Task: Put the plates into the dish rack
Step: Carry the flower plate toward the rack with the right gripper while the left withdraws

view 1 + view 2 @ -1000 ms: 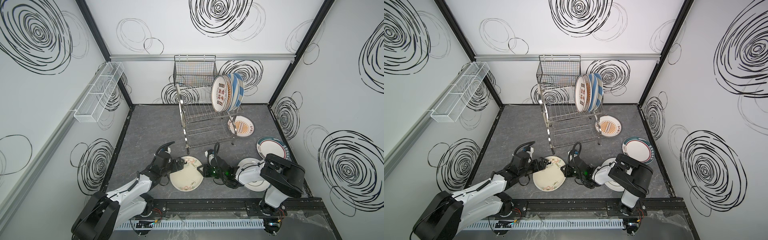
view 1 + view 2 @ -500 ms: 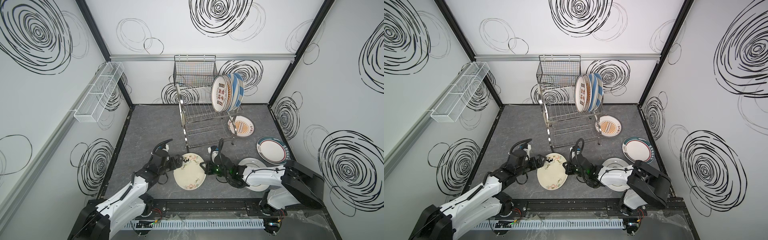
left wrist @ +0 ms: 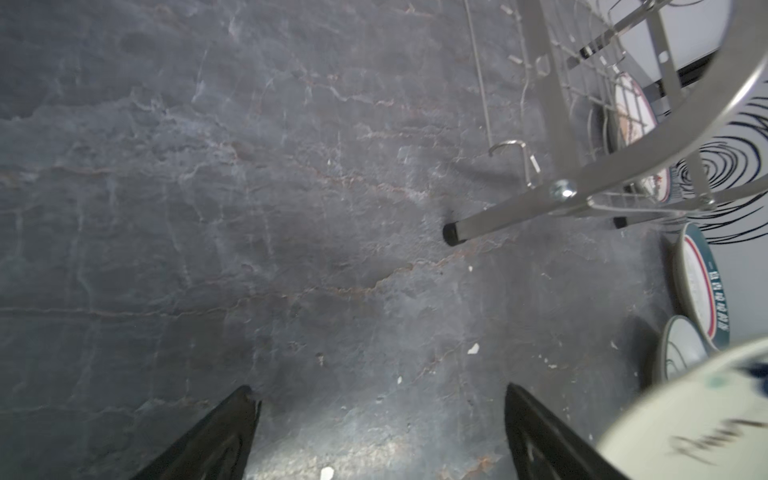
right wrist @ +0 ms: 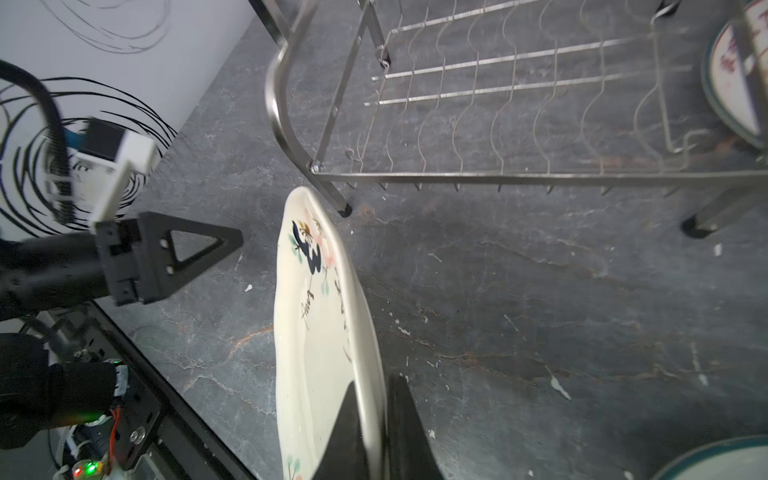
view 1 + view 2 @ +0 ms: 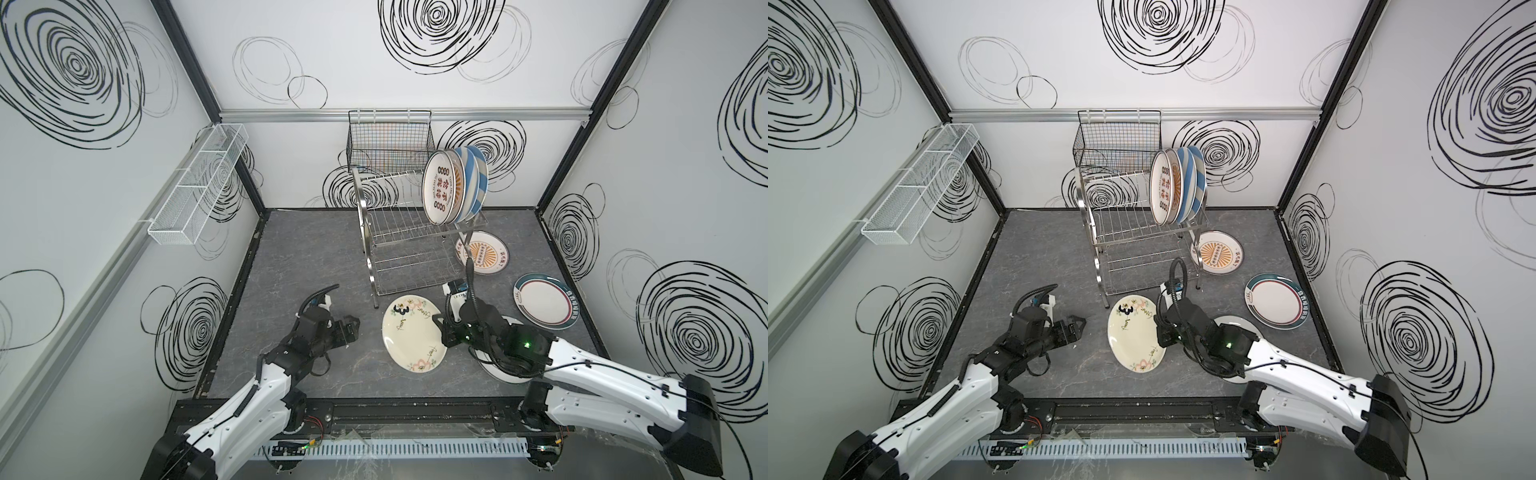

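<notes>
Floral plate (image 5: 411,332): cream, with a scalloped rim, a dark bird motif, pink blossoms and script. It is tilted up on edge, seen almost edge-on from the right wrist view. Whether its low edge touches the table (image 5: 299,257) cannot be told. With the far wall as 12 in both top views, it sits just off the rack's near-left leg, toward 6.

Right claw (image 4: 374,386): pinched narrow on the plate's rim at its 3 o'clock side, one finger on each face. The grip looks thin, rim only.

Left claw (image 5: 351,328): at the plate's 9 o'clock, apart from it, jaws wide and empty.

Rack (image 5: 405,239): at 12 from the held plate. Its top tier carries four plates (image 5: 453,187) upright at the 3 o'clock end. The slots toward 9 are empty, and so is the lower tier.

Left on the table:
- sunburst plate (image 5: 484,254), partly behind the rack's right leg
- green-rim plate (image 5: 544,301), at 3 of the rack
- white plate (image 5: 1235,324), mostly under the right arm

Tally: four racked, one in hand, three lying flat. Judged about half done. The likely step in hand is carrying the floral plate to a free top slot.
</notes>
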### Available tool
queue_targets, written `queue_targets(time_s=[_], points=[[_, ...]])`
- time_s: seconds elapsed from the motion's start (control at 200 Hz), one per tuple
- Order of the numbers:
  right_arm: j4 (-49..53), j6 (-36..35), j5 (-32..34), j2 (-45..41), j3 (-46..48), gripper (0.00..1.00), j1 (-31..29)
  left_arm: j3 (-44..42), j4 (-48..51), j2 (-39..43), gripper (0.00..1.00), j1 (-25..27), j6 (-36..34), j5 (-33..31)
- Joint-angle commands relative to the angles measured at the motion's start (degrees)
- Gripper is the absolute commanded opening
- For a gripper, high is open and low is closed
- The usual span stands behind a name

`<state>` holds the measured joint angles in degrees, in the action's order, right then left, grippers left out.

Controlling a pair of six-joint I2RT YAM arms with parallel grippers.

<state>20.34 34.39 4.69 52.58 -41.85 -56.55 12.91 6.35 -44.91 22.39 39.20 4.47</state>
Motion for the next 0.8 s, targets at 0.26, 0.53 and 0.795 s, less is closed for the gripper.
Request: queue_targets(time_s=[0.26, 0.53, 0.795], points=[[16.45, -10.50, 5.41, 1.85, -31.17, 0.00, 1.01, -3.13, -3.12, 4.06, 0.96, 0.55, -3.89, -1.48], [24.11, -15.90, 12.04, 13.93, -55.57, 0.00, 1.10, -4.11, -2.81, 7.06, 0.96, 0.76, -3.78, -0.65], [20.29, -22.65, 22.89, 21.60, -69.16, 0.00, 1.11, -4.18, -3.45, 6.33, 0.96, 0.89, -3.96, 0.14]])
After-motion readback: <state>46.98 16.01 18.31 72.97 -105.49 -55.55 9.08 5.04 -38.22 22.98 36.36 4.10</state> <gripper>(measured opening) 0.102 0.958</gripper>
